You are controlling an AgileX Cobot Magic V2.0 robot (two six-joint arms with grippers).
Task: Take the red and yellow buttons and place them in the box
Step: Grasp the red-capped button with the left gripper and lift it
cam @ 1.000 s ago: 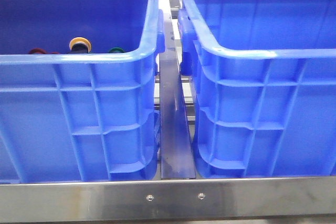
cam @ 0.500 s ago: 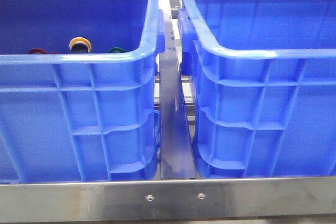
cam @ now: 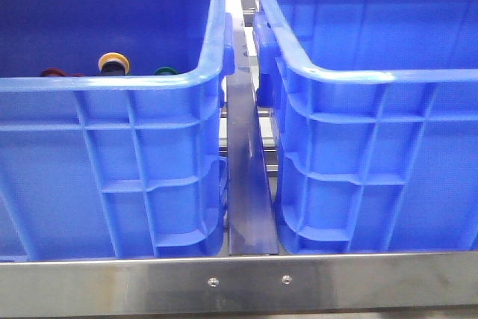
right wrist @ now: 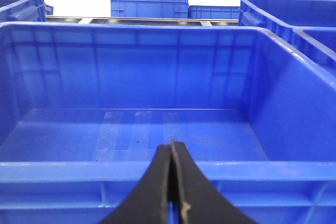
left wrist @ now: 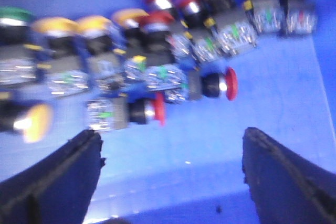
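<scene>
My left gripper (left wrist: 170,174) is hanging with fingers (left wrist: 52,182) wide apart over the button heap; my right gripper (right wrist: 171,192) is pressed shut, empty, facing the bare box (right wrist: 131,171). I'm judging this the approach step: next, closing on a red button (left wrist: 149,111) lying at twelve o'clock. Counting (blurred): roughly five red, five yellow buttons (left wrist: 39,121), three green.

Left bin (cam: 112,80) rim hides most buttons (left wrist: 157,109); left wrist view blurred.
</scene>
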